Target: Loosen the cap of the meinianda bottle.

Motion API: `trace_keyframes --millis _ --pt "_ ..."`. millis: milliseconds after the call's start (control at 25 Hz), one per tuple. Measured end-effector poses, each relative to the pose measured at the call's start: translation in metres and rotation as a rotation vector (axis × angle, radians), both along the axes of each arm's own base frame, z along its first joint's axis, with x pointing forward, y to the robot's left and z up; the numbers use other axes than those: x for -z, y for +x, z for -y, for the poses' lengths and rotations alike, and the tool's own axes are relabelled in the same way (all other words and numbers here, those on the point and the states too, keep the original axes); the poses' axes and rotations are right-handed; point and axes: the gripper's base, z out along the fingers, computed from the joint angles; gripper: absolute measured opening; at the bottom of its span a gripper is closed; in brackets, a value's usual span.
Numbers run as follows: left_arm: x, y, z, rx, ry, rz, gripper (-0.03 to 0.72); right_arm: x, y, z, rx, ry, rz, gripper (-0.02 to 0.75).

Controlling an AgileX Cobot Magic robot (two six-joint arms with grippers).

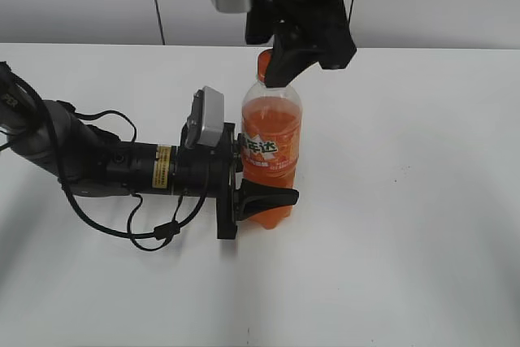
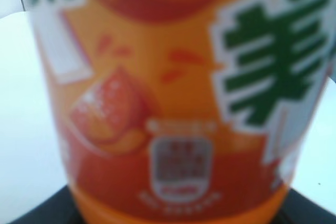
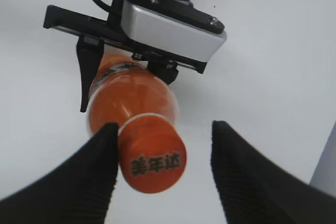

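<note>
Meinianda bottle stands upright on the bench, pinched low by the left tool, so the right tool, spread with the cap touching one pad, should centre, close squarely, then twist.
</note>
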Motion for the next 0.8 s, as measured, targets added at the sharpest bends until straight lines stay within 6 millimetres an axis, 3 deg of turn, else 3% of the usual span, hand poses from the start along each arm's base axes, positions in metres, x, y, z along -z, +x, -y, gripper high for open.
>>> trace_keyframes --millis 160,400,520,800 --pt "0.000 0.000 0.000 0.002 0.004 0.001 0.391 0.000 0.000 0.000 0.028 0.006 -0.008 0.546" --pt "0.000 0.000 0.000 0.005 0.005 0.001 0.391 0.000 -0.001 -0.002 0.111 0.038 -0.053 0.563" --pt "0.000 -0.001 0.000 0.006 0.005 0.001 0.391 -0.005 -0.003 0.000 0.273 0.075 -0.105 0.565" --pt "0.000 -0.001 0.000 0.009 0.005 0.002 0.391 -0.020 -0.009 0.006 0.860 0.216 -0.296 0.565"
